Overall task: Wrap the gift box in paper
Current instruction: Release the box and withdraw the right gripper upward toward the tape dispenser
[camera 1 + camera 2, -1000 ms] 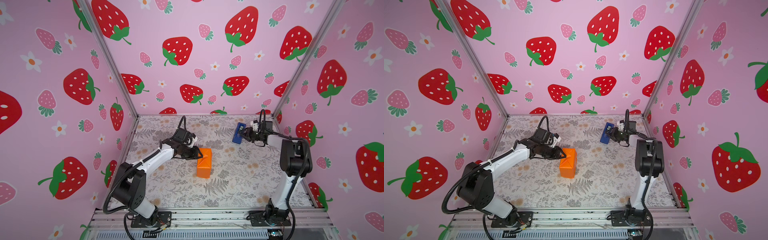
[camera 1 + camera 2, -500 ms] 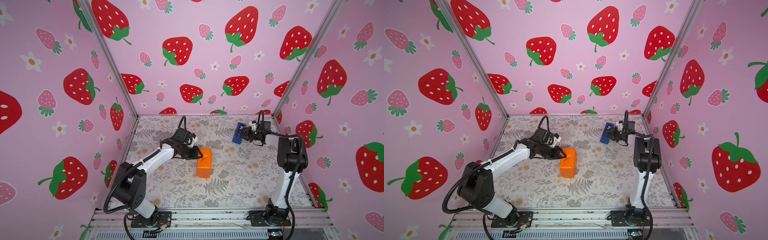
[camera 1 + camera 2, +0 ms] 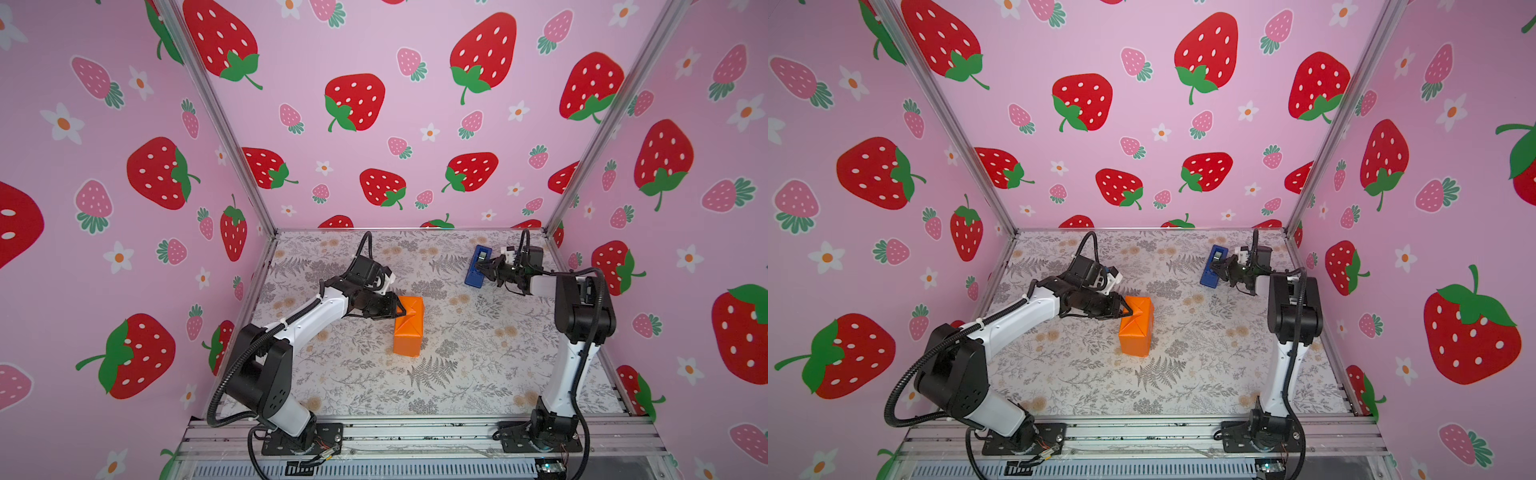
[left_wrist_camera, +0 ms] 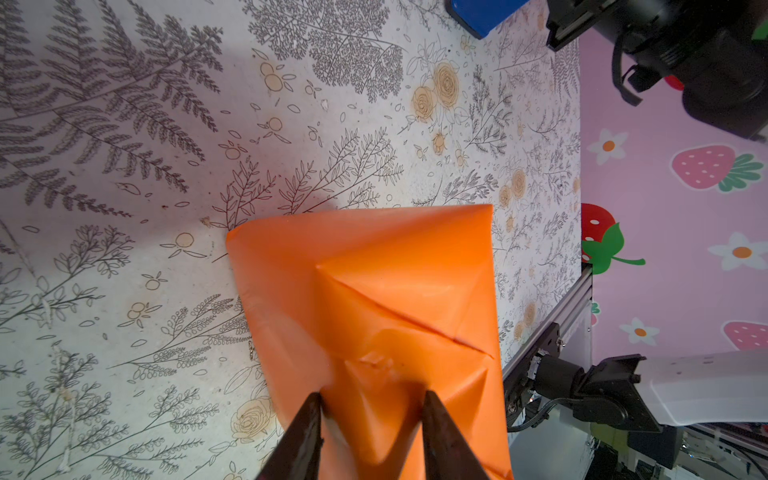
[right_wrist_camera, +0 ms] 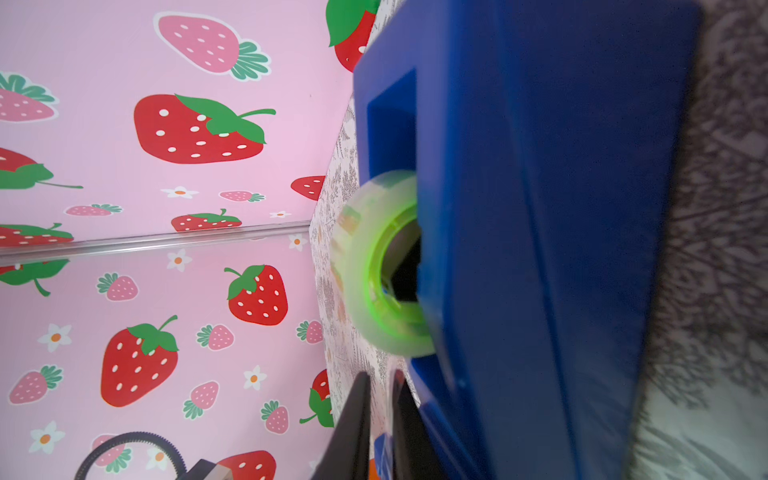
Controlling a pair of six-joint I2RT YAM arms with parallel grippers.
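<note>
In both top views, my two arms work over one floral table covering (image 3: 457,374). One parcel stands at the centre of it, wrapped all round in the paper (image 3: 409,328), so the gift box inside is hidden. My left gripper (image 3: 399,309) meets the parcel's far upper left edge. One blue tape dispenser (image 3: 473,279) stands far right, with my right gripper (image 3: 482,270) against its right side. The parcel (image 3: 1136,328) and the dispenser (image 3: 1209,277) are well apart.

Left wrist view: my two dark fingers (image 4: 307,424) stand part-way apart, tips on the folded end flaps of the paper (image 4: 365,282). A raised crease sits between them. I cannot tell whether they pinch it or only press.

Right wrist view: the dispenser (image 5: 561,208) fills much of the picture's right half. It holds one roll of clear tape (image 5: 374,266) on a green core. My right gripper (image 5: 380,395) is closed to a sliver just beside the blue body. Whether anything is caught in it, I cannot tell.
</note>
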